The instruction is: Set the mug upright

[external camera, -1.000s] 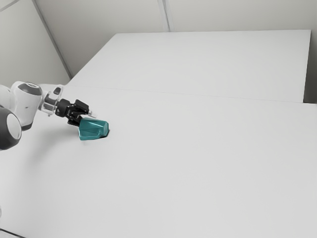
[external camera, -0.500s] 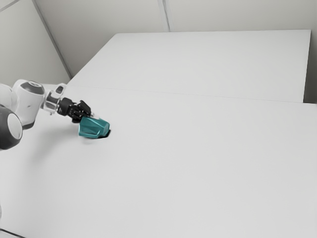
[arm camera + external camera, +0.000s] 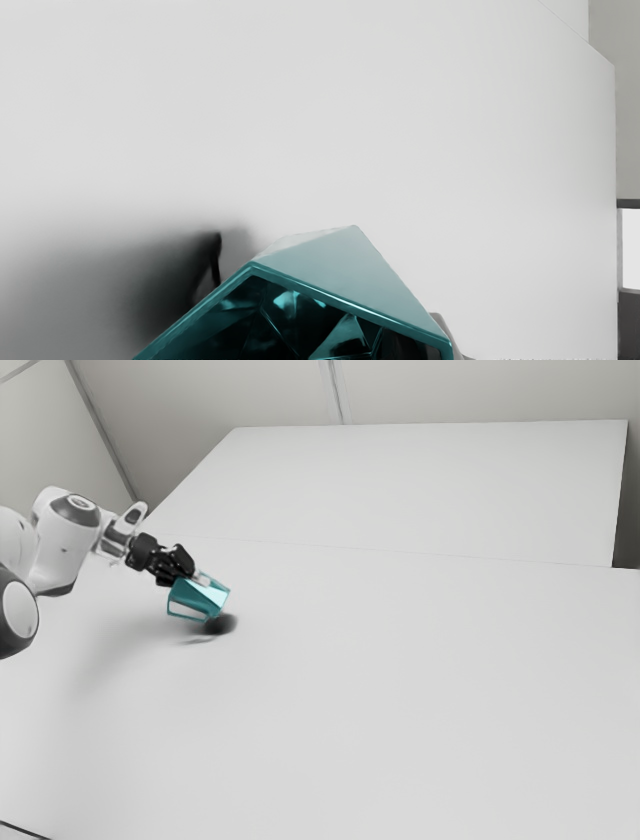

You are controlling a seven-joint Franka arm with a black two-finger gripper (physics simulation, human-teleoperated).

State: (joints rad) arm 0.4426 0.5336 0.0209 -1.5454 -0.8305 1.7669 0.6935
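Observation:
In the exterior view my gripper (image 3: 198, 575) is shut on the teal mug (image 3: 207, 594), which hangs tilted above the white table (image 3: 400, 680), its shadow separate below it. A teal loop, seemingly the handle, is on its side toward the exterior view's left. In the wrist view the faceted mug (image 3: 340, 275) turns its open mouth toward my hand. Near one corner of the rim, my gripper (image 3: 433, 338) pinches the wall, with one fingertip outside and a dark part of the other just visible inside. The rest of the fingers is hidden.
A second white surface (image 3: 430, 485) adjoins the far side of the table. Pale walls (image 3: 190, 420) rise behind it. In the wrist view the table's edge runs beside a grey background, with a dark-framed pale shape beyond.
My gripper and the mug have risen and moved slightly toward the exterior view's right. The mug has left the table and tilted, and its shadow has separated from it.

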